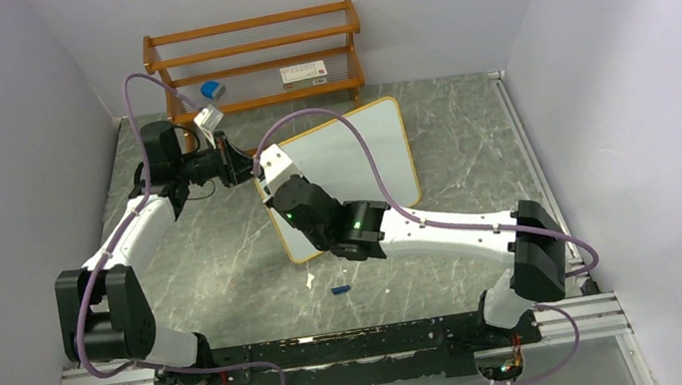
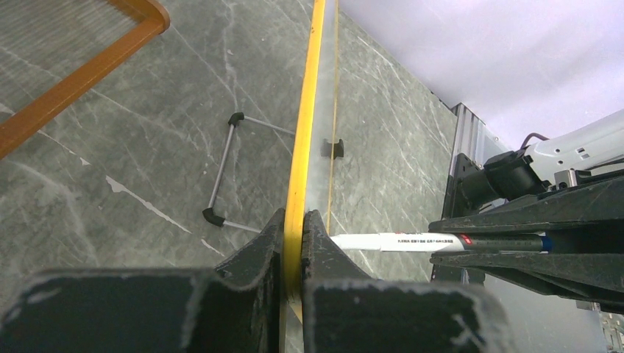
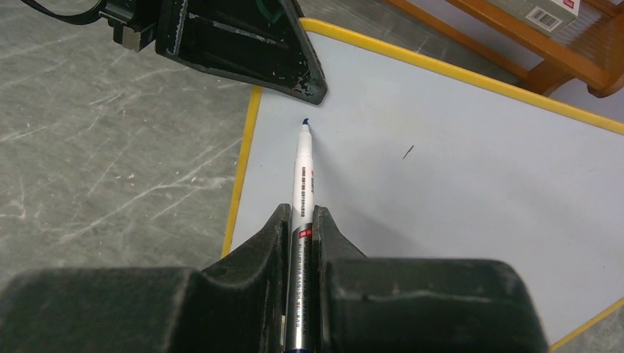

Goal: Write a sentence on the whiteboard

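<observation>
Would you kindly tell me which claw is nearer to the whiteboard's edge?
Left. The left claw clamps the whiteboard's edge itself; the right claw holds a marker pointed at its face.

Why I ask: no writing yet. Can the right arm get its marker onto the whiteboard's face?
Probably yes: the right gripper holds the marker, tip near the whiteboard; only the left gripper, clamped on its edge, crowds that corner.

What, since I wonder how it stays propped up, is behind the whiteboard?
Behind the whiteboard, the left wrist view shows a thin wire stand with black feet on the table. From above, the board covers it.
</observation>
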`<state>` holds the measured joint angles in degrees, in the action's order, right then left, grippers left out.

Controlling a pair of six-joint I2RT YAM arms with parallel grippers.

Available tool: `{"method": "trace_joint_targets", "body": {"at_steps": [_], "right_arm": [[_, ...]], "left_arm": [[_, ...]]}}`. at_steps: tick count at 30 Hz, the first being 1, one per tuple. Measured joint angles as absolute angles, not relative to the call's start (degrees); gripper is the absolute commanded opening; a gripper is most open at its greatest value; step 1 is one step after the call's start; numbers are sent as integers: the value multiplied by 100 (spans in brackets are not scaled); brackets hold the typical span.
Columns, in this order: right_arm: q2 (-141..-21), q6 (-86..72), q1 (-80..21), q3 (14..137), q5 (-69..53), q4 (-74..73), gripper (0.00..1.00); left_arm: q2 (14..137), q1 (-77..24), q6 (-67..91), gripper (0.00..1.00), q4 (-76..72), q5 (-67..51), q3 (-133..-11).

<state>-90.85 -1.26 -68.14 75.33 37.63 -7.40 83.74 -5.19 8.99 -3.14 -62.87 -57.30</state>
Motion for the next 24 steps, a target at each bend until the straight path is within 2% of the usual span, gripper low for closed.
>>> {"method": "trace_joint_targets", "body": {"at_steps": [24], "right_arm": [[-9094,-279,-6792,7583,3638,-1011,0]], "left_arm": [[8401,-519,899,5,-314,-6287,-5743]]}}
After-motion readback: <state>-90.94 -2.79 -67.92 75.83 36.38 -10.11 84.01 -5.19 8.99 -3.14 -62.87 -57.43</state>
